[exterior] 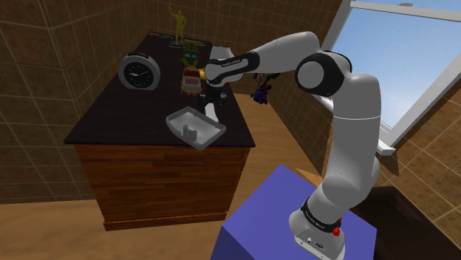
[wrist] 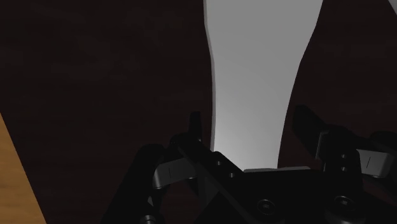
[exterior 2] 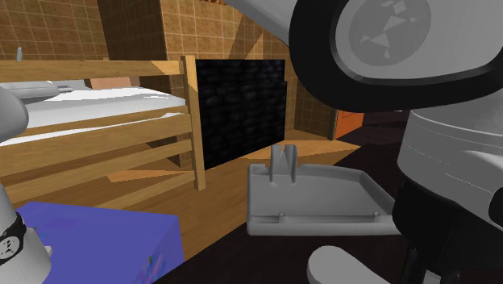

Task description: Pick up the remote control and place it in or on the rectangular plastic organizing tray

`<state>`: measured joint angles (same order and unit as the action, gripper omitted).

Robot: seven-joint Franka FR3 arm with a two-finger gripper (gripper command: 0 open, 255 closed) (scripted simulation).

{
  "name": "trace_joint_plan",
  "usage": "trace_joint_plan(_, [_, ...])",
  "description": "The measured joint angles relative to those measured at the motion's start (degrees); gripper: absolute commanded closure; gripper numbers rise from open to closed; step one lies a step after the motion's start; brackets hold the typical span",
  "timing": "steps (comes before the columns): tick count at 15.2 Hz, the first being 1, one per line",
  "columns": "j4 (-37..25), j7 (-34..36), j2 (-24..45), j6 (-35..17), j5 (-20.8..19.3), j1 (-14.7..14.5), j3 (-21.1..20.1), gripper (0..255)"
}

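On the shoulder view's left, a round clock (exterior: 137, 72) stands on the dark tabletop (exterior: 111, 111). Nearer the middle sits the grey tray (exterior: 207, 129), a box shape with low walls and little posts inside. Just beside it, to the right, lies the remote (wrist: 248, 76). It is plain white, long and smooth, and thinner in its middle. The tool (exterior: 213, 94) is right over it. Its fingers (wrist: 196, 124) stand wide apart, one on each side of the thin part, not squeezing yet. The remote looks light and hard, maybe a bit slippery, so the thin middle seems a good place to hold.
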<state>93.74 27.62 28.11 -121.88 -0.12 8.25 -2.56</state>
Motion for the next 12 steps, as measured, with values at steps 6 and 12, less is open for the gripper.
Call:
trace_joint_plan(6, [-0.42, 0.01, -0.28, 0.72, 0.00, 0.00, -0.01, 255])
trace_joint_plan(12, [-2.34, -0.06, -2.10, 4.46, 0.07, 0.08, -0.02, 255])
